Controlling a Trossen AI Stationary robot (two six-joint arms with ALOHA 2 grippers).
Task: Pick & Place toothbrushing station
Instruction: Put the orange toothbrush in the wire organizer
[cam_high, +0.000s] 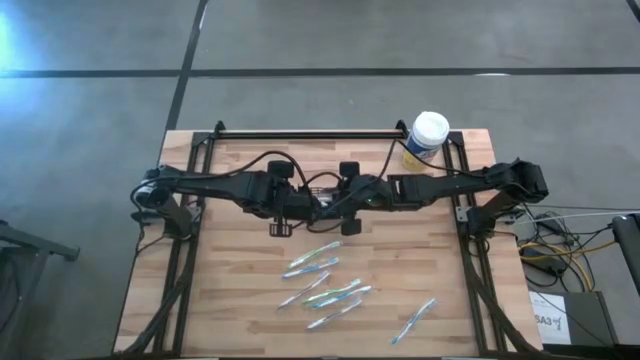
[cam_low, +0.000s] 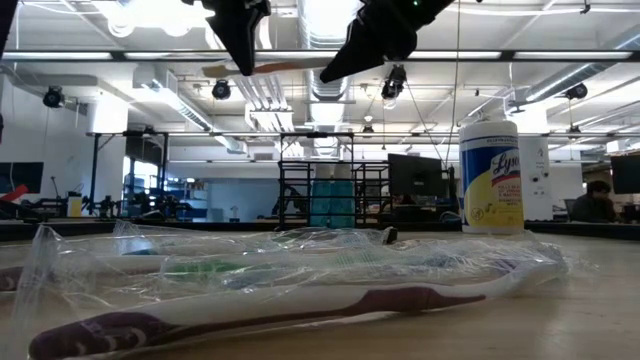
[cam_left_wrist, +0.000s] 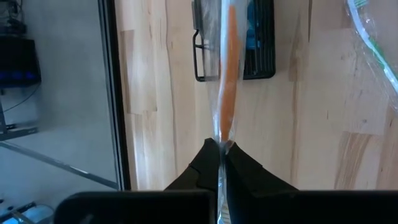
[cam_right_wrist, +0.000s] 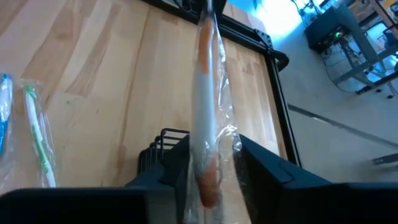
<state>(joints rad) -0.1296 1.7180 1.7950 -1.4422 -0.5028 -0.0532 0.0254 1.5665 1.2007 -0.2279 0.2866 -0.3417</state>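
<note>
The left hand (cam_left_wrist: 221, 148) pinches a light, slippery plastic-wrapped orange toothbrush (cam_left_wrist: 228, 74) by its wrapper; the right hand (cam_right_wrist: 214, 163) closes round the stiff handle (surer hold) above the black mesh caddy (cam_left_wrist: 258, 46).

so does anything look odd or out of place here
One thing: an orange toothbrush in clear wrap hangs in the air between both arms above the black caddy, the left gripper pinching one end of its wrap, the right gripper around the other. The rest lie scattered loose on the table.
</note>
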